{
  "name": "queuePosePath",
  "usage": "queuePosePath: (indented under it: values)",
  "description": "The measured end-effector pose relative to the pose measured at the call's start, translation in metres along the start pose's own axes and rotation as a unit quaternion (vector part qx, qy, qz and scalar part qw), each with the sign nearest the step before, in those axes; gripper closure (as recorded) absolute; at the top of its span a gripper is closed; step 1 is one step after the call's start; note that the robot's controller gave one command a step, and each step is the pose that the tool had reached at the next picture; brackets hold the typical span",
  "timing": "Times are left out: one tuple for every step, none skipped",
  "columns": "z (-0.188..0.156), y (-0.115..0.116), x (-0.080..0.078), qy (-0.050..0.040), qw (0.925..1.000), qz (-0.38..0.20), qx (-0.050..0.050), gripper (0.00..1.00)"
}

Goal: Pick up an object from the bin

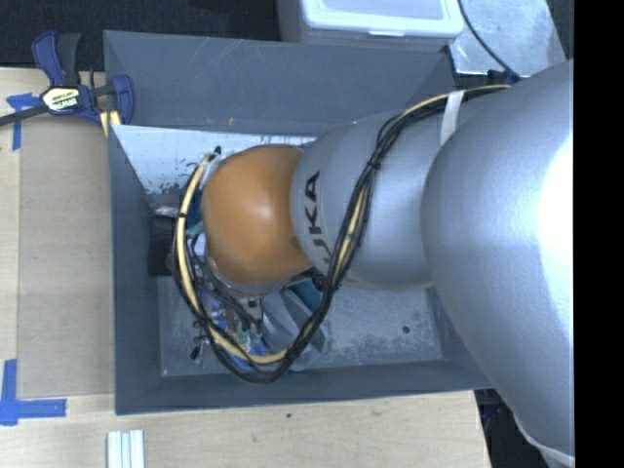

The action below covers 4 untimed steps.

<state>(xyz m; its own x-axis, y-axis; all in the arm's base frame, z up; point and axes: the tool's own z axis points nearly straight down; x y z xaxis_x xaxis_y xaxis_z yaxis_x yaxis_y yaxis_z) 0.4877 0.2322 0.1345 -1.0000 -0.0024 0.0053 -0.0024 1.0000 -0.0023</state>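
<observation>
1. The hand [226,318] sits low by the left wall of the bin [136,291], under the orange cover [249,213]; open or closed cannot be told.
2. A pale thing [292,310] lies beside it, mid-floor.
3. Advised: grip squarely, lift straight.

Far side: white plastic box [375,13] with dark green top, set against a black backdrop [97,8]. Crinkled silvery sheet [507,22] at far right. Small white ribbed strip [125,447] near left. Lighting flat, even.
</observation>
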Motion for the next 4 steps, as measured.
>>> queuePosePath:
  values:
    - [-0.004,0.0,-0.002,-0.0034,1.0,0.002,-0.002,0.0]
    - [0.065,-0.098,-0.026,-0.0033,0.9698,-0.244,-0.001,0.0]
    - [0.005,-0.092,-0.001,-0.005,0.9611,-0.276,-0.001,0.0]
    - [0.035,-0.116,-0.001,-0.0003,0.9018,-0.432,-0.002,0.0]
